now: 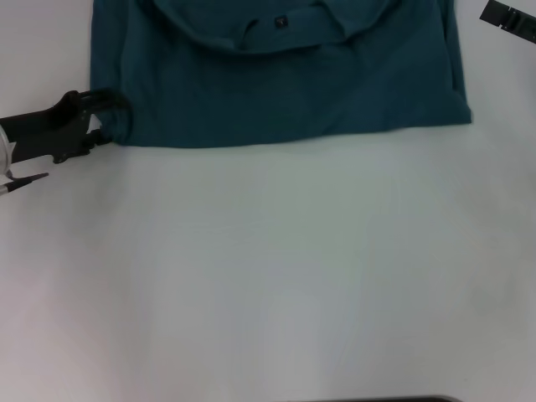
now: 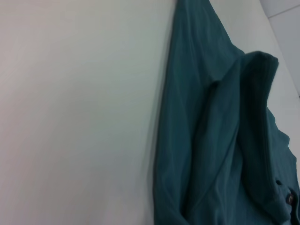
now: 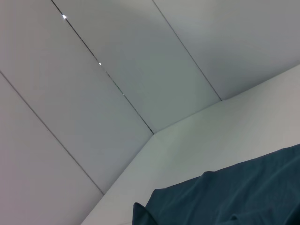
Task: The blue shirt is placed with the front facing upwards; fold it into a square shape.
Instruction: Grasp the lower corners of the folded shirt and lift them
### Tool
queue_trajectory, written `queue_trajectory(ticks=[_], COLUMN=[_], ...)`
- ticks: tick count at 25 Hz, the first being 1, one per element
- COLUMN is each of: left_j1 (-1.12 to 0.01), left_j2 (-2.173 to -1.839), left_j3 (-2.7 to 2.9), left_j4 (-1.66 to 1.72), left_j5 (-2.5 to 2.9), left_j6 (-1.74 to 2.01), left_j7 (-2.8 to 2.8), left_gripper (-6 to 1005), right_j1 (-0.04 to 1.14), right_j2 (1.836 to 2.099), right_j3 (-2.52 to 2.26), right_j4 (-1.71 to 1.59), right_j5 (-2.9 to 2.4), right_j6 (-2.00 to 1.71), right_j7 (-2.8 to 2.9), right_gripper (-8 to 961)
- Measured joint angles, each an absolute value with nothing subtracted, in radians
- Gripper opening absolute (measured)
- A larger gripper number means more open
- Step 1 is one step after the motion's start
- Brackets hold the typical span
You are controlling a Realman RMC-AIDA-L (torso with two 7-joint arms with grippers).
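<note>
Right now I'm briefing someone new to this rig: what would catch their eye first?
The blue shirt dominates, a dark teal slab spread across the far side of the white table, partly folded, its black button showing. Next comes the left gripper, black, at the shirt's near left corner, where the cloth bunches up. A black object sits at the far right edge.

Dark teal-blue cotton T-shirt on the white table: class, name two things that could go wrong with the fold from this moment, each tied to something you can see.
1. The left gripper sits at just the near left corner of the dark teal-blue cotton T-shirt; a thin pinch may slip, or catch only one layer.
2. The right gripper is not holding the shirt, so lifting that one corner could drag the cloth askew across the white table, spoiling the square.
</note>
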State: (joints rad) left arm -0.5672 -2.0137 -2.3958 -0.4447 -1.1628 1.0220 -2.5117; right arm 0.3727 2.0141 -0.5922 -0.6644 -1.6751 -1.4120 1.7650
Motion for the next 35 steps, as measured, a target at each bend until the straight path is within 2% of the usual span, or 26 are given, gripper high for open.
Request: queue_trajectory(ticks=[12, 31, 35], left_j1=[-0.599, -0.617, -0.619], left_j2=[-2.027, -2.020, -2.038], left_j3=[-2.386, -2.373, -2.361], left_j4=[-0.444, -0.468, -0.525], left_j5=[-1.163, -1.090, -1.068], left_j6=[1.004, 1.033, 1.057], left_j7=[-2.502, -2.512, -2.525], left_gripper=[761, 755, 754], right_j1=[0.373, 0.371, 0.371], right_j2=[2.014, 2.015, 2.014], right_j3=[-0.590, -0.591, -0.588], right_j4=[-0.661, -0.661, -0.661], right_j5=[-1.675, -1.675, -1.671], right_j6=[-1.415, -1.422, -1.422], right_j7=[1.759, 1.766, 1.766], right_gripper=[928, 927, 927])
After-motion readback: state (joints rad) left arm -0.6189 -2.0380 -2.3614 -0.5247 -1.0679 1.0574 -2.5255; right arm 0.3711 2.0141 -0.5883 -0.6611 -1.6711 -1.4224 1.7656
